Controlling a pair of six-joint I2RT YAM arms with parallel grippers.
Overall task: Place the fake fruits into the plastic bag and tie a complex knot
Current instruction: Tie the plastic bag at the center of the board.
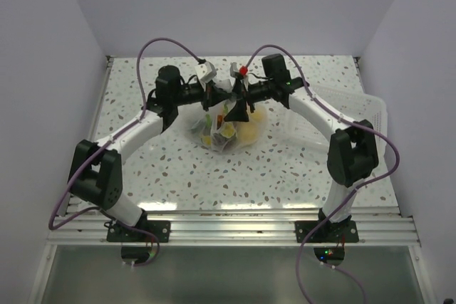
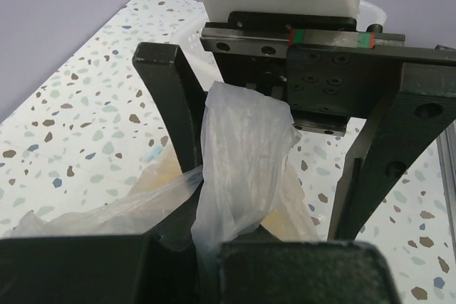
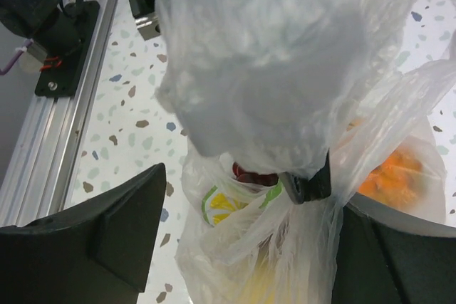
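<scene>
Bag neck held up between both grippers, mid-worktop (image 1: pixel 178 172).
Plastic bag (image 1: pixel 226 133) with the fruits (image 1: pixel 247 133) inside rests here; just beyond, its neck rises upright, clamped in the closed left gripper (image 1: pixel 212 96), with the open right gripper (image 1: pixel 238 108) straddling it from the right.

Reaches in with the left arm (image 1: pixel 135 133) from its base, elbow raised and pushed outward, forearm slanting toward the middle. Mirrors that with the right arm (image 1: pixel 324 122), elbow high on the far side. Brings both wrists close together, nearly facing each other. Clamps the left gripper (image 2: pixel 210 270) tight on a strip of the plastic bag (image 2: pixel 242 147). Spreads the right gripper (image 3: pixel 235 247) wide, its fingers (image 3: pixel 100 240) standing either side of the bag, gripping nothing.
</scene>
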